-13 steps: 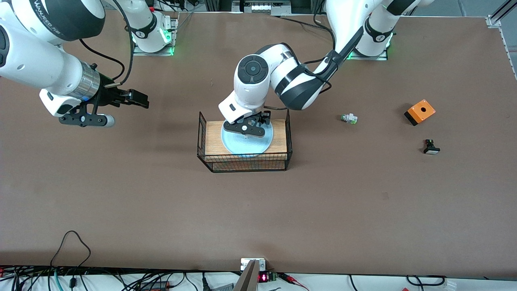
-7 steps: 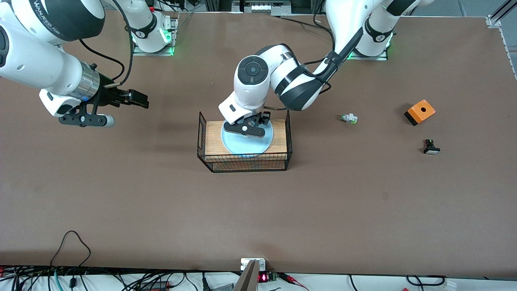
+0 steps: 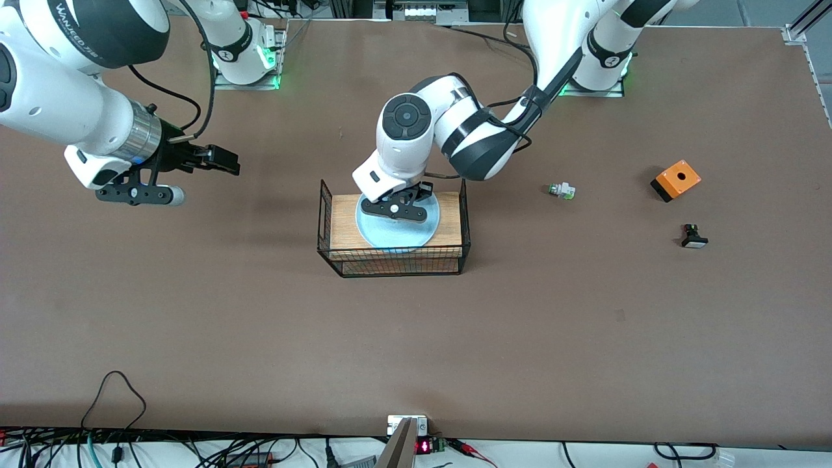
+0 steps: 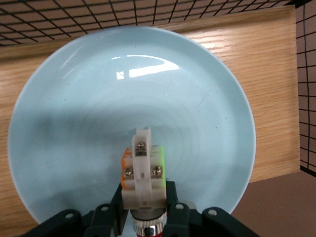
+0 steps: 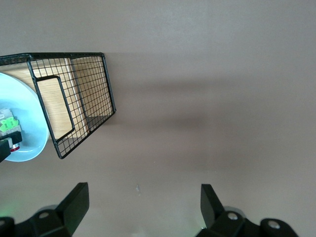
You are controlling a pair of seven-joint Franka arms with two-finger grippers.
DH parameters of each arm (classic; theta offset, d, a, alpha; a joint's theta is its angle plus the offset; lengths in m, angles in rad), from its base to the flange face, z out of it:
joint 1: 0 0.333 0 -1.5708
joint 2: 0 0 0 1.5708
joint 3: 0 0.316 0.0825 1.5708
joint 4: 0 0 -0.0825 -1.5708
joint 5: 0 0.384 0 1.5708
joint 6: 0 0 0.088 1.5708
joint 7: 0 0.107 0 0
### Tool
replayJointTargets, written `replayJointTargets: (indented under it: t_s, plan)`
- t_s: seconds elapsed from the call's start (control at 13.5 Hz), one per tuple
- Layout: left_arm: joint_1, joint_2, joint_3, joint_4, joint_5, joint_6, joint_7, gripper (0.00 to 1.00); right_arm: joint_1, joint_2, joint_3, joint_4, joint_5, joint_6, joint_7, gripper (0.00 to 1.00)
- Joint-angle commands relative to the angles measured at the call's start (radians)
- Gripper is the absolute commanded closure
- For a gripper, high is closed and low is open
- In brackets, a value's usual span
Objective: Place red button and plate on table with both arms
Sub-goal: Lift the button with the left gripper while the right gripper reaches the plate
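Red button [image 4: 142, 170] pinched in left gripper [image 4: 144, 207] over plate [image 4: 74, 123], not yet on table [image 3: 195, 312]. Plate sits on wire basket [image 3: 325, 214]. Right gripper [image 5: 140, 202] waits wide, over table. Both placements remain.

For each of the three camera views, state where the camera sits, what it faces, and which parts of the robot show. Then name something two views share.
Front view: high across the table, facing both bases; both arms show.
Left wrist view: on the left arm, over the plate; left gripper shut on the red button.
Right wrist view: on the waiting right arm, over bare table; open right gripper shows.
Shared: plate and wire basket appear in all.
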Motion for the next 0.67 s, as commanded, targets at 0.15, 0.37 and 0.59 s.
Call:
replayJointTargets:
  t_s: [0.15,0.37,0.59]
  plan:
    - [-0.002,-0.039,0.005,0.045,0.025,-0.031,-0.025,0.92,0.033,0.02,0.006,0.036,0.014,-0.001,0.065,0.0]
    - [0.012,-0.075,0.001,0.127,0.022,-0.151,-0.022,0.94,0.054,0.02,0.006,0.036,0.08,0.036,0.206,0.0]
    - [0.031,-0.121,0.002,0.177,0.02,-0.293,-0.019,0.98,0.082,0.024,0.006,0.036,0.083,0.048,0.239,0.0]
